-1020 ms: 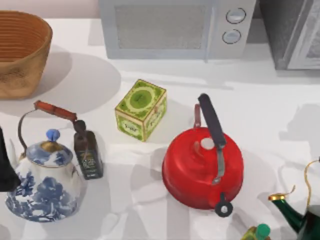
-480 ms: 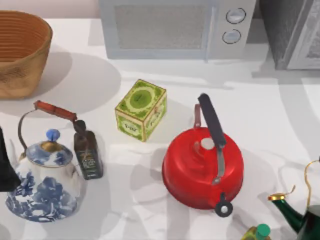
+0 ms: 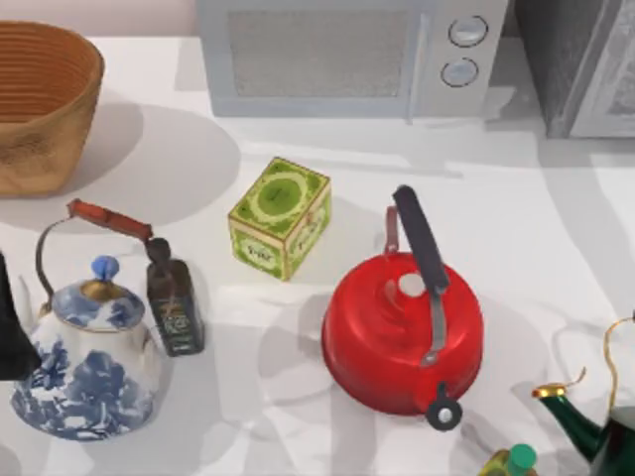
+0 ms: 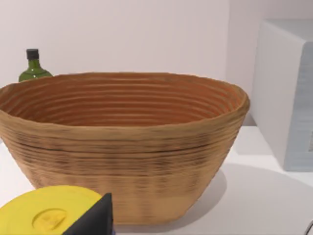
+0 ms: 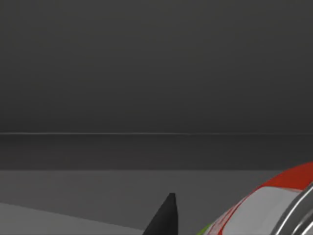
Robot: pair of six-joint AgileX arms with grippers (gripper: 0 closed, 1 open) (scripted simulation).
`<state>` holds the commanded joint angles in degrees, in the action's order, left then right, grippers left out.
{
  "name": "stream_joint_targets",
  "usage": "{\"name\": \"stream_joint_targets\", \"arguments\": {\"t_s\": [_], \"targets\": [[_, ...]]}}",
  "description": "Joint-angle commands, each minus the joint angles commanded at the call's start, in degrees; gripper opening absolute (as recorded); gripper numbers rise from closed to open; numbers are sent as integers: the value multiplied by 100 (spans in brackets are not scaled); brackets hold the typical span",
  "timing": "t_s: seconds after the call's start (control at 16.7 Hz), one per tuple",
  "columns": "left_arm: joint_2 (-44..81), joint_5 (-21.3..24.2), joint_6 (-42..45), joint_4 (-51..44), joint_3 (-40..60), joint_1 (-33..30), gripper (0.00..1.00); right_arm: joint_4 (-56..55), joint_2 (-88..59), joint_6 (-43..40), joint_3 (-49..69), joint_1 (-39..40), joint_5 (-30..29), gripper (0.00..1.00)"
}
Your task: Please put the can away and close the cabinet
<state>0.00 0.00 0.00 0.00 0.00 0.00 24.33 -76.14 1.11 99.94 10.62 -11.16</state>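
The cabinet (image 3: 568, 61), grey with a dark speckled surface, stands at the back right of the table, and its light grey framed door (image 3: 617, 91) runs off the top view's right edge. The right wrist view looks into a dim, dark grey space with a flat floor. Close to my right gripper (image 5: 167, 219), at that view's corner, is the can (image 5: 274, 205), red and white with a lime-green patch and a silver rim. I cannot tell whether it is gripped. My left gripper (image 3: 10, 332) is parked at the table's left edge beside the blue-and-white teapot.
White-grey microwave (image 3: 347, 55) at the back centre. Wicker basket (image 3: 40, 99) back left. Green tea tin (image 3: 280, 216), red kettle (image 3: 402, 332), dark little bottle (image 3: 174, 302) and blue-and-white teapot (image 3: 89, 362) crowd the middle and front. A dark green teapot (image 3: 595, 426) sits front right.
Only the shadows on the right side of the table have shifted. None of the objects on the table has moved, and the left arm stays put.
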Motion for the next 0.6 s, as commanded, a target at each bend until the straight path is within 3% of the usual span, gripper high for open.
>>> {"name": "stream_joint_targets", "arguments": {"t_s": [0.3, 0.6], "targets": [[0, 0, 0, 0, 0, 0, 100, 58, -179, 3, 186, -49, 15, 0], [0, 0, 0, 0, 0, 0, 100, 491, -1453, -34, 1729, -199, 87, 0]]}}
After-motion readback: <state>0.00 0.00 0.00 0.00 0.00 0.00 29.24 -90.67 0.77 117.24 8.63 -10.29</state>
